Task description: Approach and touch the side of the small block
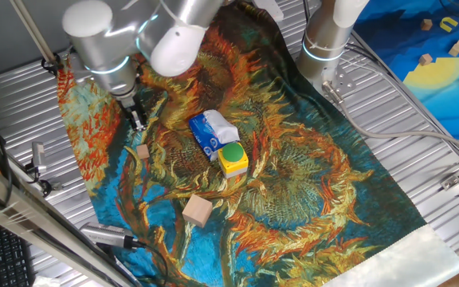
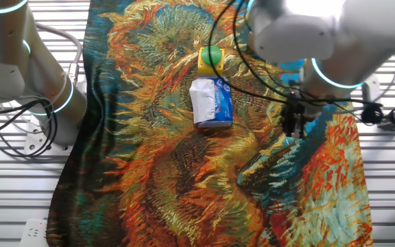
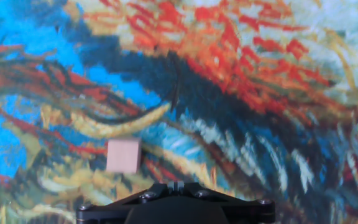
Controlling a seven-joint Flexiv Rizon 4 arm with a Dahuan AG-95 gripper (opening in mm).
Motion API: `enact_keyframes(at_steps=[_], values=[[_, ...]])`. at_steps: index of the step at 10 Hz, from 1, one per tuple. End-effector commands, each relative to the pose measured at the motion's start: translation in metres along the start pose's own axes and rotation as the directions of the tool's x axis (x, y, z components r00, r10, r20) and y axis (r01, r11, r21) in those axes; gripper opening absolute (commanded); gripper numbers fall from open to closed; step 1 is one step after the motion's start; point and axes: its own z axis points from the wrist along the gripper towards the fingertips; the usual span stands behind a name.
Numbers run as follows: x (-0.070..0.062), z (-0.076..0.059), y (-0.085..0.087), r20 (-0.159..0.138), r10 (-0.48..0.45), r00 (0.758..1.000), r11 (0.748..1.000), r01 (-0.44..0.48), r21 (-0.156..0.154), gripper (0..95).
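Lying on the sunflower cloth (image 1: 309, 175): one small block (image 1: 143, 151), one larger wooden block (image 1: 198, 211), one yellow block (image 1: 233, 159), one tissue pack (image 1: 212, 131).

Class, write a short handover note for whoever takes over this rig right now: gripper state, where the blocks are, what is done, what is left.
Gripper: points down above the sunflower-print cloth, holding nothing; whether the jaws are open is unclear.
Tiny light-brown wooden cube: on the cloth just below the gripper, apart from it.
Larger pale tan wooden block: nearer the cloth's front edge.
Done: approach.
Left: lower and touch the cube's side.
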Motion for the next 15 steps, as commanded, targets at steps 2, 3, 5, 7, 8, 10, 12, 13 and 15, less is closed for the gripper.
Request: enact_keyframes(at_steps=[2,3,5,7,8,10,12,13,15], values=[[-0.005,0.016,0.000,0.020,-0.002,1.000,1.000,0.003,-0.007,0.0],[-0.006,0.021,0.001,0.023,-0.002,1.000,1.000,0.002,-0.013,0.0],[-0.006,0.023,0.001,0.026,0.002,1.000,1.000,-0.001,-0.022,0.0],[-0.009,0.025,0.007,0.033,0.013,0.999,1.000,-0.012,-0.028,0.0],[-0.012,0.026,0.014,0.032,0.023,0.999,0.999,-0.022,-0.029,0.0],[-0.014,0.030,0.029,0.029,0.043,0.999,0.999,-0.042,-0.025,0.0],[-0.014,0.031,0.030,0.028,0.041,0.999,0.999,-0.040,-0.026,0.0],[-0.014,0.031,0.030,0.031,0.040,0.999,0.999,-0.039,-0.028,0.0],[-0.015,0.031,0.037,0.037,0.056,0.998,0.998,-0.055,-0.028,0.0]])
